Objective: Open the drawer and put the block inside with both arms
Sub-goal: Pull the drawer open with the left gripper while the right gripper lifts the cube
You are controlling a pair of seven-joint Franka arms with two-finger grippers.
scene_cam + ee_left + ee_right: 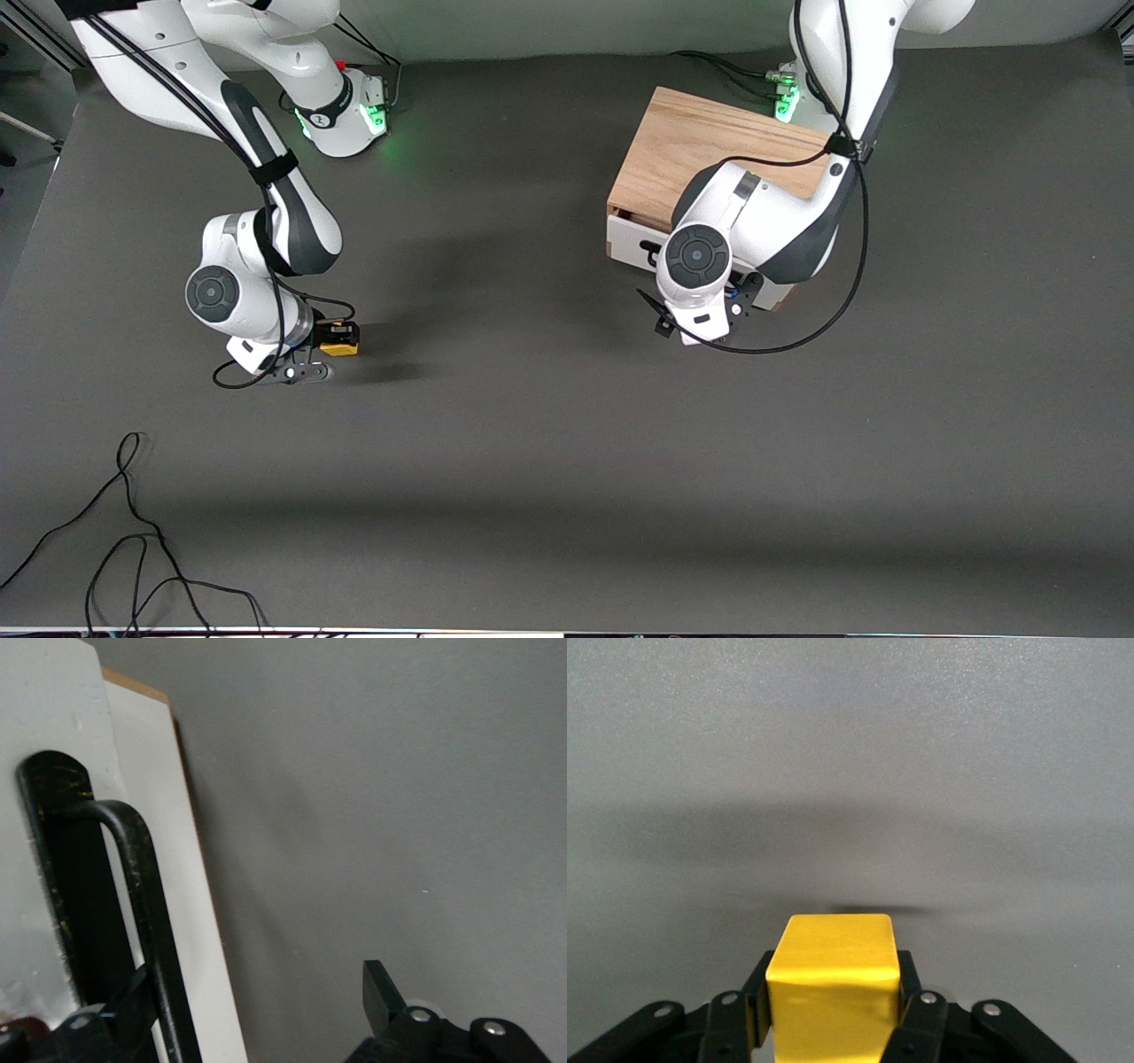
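Front view: right gripper clamps the block near the right arm's end. Left gripper, jaws wide, straddles the handle of the slightly open drawer. Next: close and pull.

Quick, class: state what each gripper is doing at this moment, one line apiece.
Left gripper: open, fingers astride the drawer's black bar handle, not yet clamped.
Right gripper: shut on the yellow block.
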